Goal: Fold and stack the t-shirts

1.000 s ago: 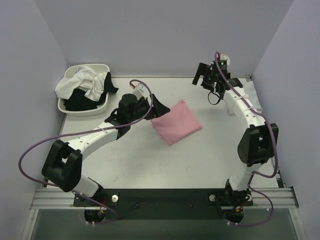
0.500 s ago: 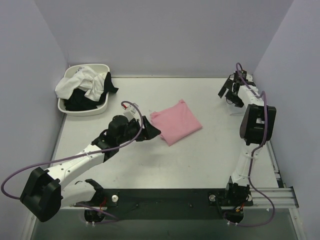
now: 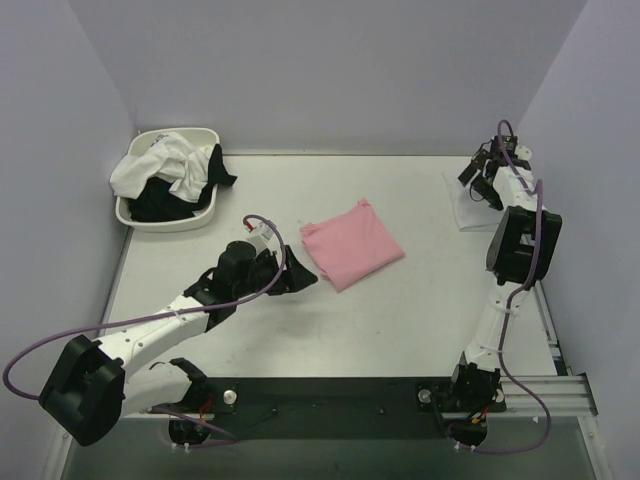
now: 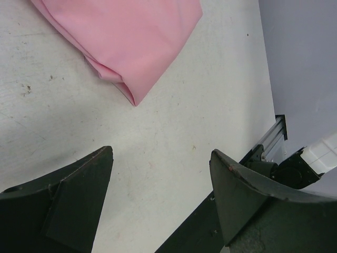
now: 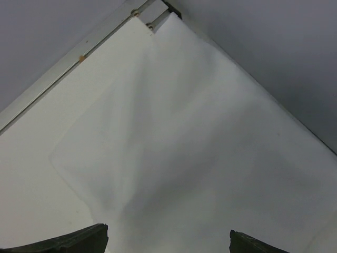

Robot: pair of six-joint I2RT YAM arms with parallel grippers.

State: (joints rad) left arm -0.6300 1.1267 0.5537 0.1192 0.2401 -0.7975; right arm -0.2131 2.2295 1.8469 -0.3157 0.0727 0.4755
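Lying mid-desk: light pink cotton t-shirt (image 3: 352,243), folded to a near-square and set cornerwise, one corner toward the far wall, the opposite corner toward the near edge; its sides are too close to equal to tell a long axis.

Left pincer (image 3: 298,277): just beside the shirt's near-left edge, apart from it, fingers spread and grasping nothing. In the wrist view the shirt (image 4: 121,37) lies ahead of the released pincer (image 4: 160,153), folded corner nearest.

White folded t-shirt (image 3: 466,206): flat at the far right corner. Right pincer (image 3: 481,181) hovers above it, released wide, empty.

Heap of white and black t-shirts (image 3: 150,170): in white oval plastic basin (image 3: 160,222), far left.

Pale grey desk (image 3: 400,320): carries all items.
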